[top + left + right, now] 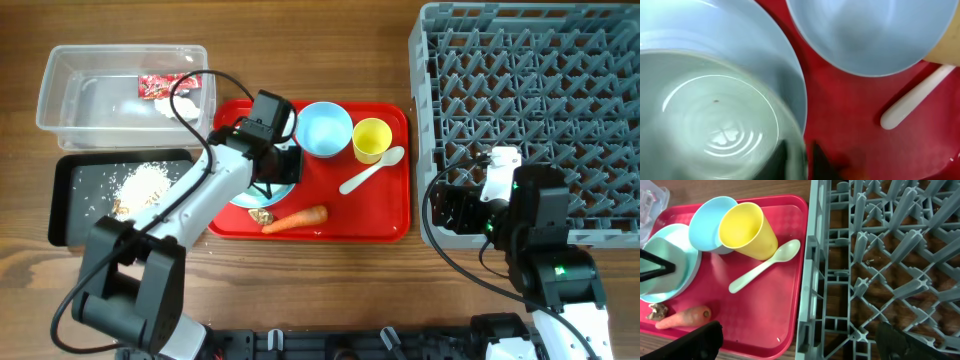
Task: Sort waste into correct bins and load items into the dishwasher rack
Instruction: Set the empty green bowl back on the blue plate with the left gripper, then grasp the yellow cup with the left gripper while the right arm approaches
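Pinching bowl [720,125] by its rim, left hand [802,162], contact shown only by wrist view, right hand [802,340] spread above rack [880,255]

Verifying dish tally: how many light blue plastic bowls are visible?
2. One bowl beside the yellow plastic cup; another bowl on the light blue plate, under the left gripper.

Left arm [190,200] is reaching diagonally from lower left toward frame centre, wrist tipping downward. Left gripper [802,159] is pinching a bowl [715,120] by its rim, fingers [782,161] nearly together. Right arm [530,240] is sitting folded at lower right, pointing left. Right gripper [802,342] is holding its fingers spread wide.
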Robot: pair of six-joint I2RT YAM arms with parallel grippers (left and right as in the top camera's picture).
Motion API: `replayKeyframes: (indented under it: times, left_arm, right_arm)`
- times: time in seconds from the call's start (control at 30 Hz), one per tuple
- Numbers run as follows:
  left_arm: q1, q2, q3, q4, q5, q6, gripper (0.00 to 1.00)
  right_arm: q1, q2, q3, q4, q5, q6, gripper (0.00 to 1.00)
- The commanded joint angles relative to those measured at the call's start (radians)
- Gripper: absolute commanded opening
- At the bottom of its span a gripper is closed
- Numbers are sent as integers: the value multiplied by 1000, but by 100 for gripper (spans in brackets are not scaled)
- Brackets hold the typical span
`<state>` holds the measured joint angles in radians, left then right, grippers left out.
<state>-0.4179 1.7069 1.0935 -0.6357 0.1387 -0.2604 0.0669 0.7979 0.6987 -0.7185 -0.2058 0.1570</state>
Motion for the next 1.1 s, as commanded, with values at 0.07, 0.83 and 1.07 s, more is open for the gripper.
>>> replayKeyframes:
  times: [0.07,0.83,1.07]
  left_arm:
    - [-8,4,53,-5,-17,-6,50]
    - [-176,172,197,345,50,-44,68]
    - [-179,218,197,331,50,-44,23]
  right_arm:
    - [2,2,27,-1,-14,10,100]
    - [2,2,27,-2,-14,11,99]
    - [2,2,27,-3,-14,11,100]
